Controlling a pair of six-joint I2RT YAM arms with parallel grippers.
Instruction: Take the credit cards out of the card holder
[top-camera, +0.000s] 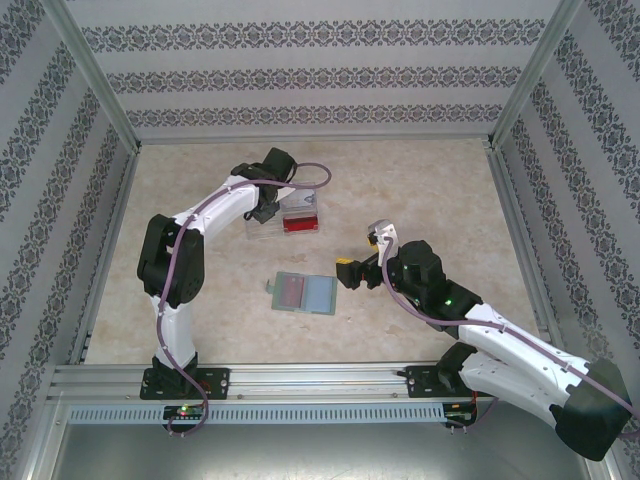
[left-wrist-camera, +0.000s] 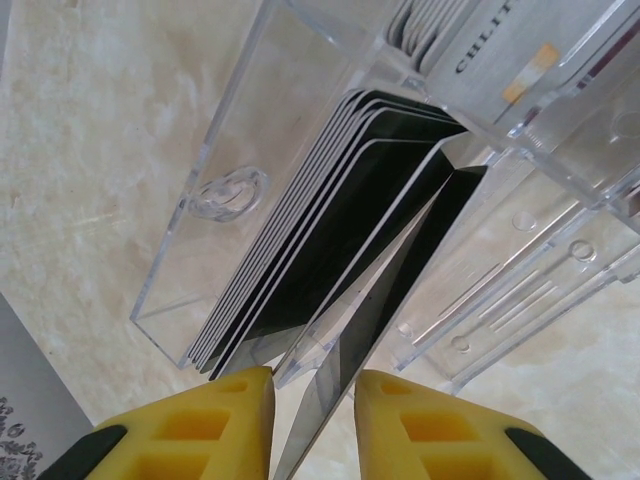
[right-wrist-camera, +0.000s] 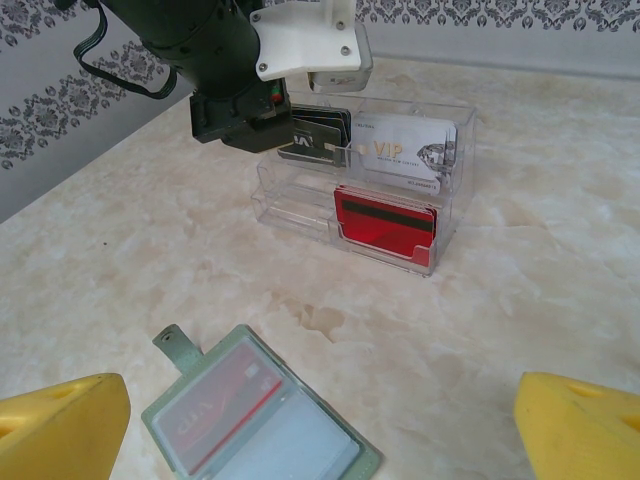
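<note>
The right gripper (right-wrist-camera: 320, 400) stands wide open and empty at the bottom of the right wrist view. Just beyond it, lower centre, the card holder (right-wrist-camera: 262, 420) lies unfolded on the table (right-wrist-camera: 540, 250) with a reddish card (right-wrist-camera: 215, 405) in its left pocket. Farther back, upper centre, the left gripper (left-wrist-camera: 312, 390) is at the clear box (right-wrist-camera: 300, 215), its yellow fingers (left-wrist-camera: 230, 420) narrowly apart with a dark card (left-wrist-camera: 405, 265) edge-on between them; I cannot tell whether they pinch it.

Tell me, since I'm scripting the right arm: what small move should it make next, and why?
Probably lower the right gripper toward the card holder: its jaws stand wide open, the holder lies open just below it, and a reddish card sits in one pocket.
</note>
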